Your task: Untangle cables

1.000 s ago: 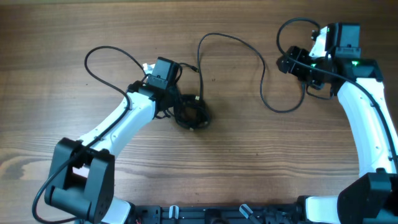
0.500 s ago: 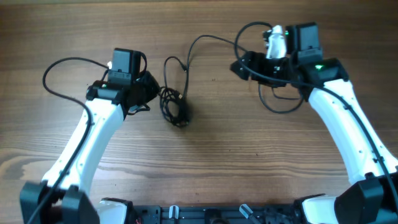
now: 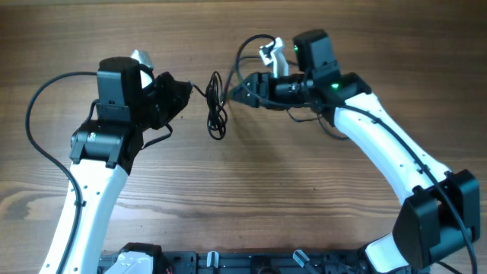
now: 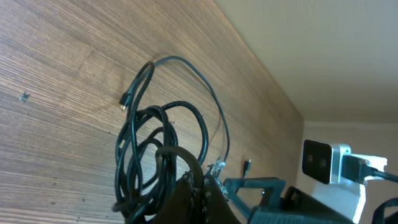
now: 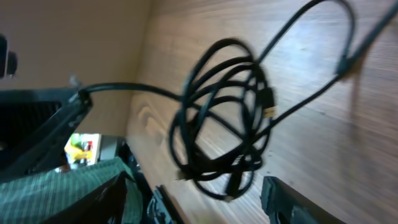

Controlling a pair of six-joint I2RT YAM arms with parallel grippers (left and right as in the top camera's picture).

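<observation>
The cables [image 3: 217,114] are hanging as one knotted bunch of thin black loops above the table [image 3: 304,205]. The untangling is looking barely begun. Only one long loop is arching loose out of the bunch, and nearly all the separating is waiting to be done.

The left hand [image 3: 176,93], just beside the bunch, is pinching shut on a strand running into it. The right hand [image 3: 242,90] is hovering close on the opposite side of the bunch. Its fingers [image 5: 298,200] are standing apart with the loops ahead between them, gripping nothing.

Counting up, there is one bunch and there are two hands. Two plug ends [image 4: 124,103] are showing by the bunch in the left wrist view. The number of separate cords is not showing.
</observation>
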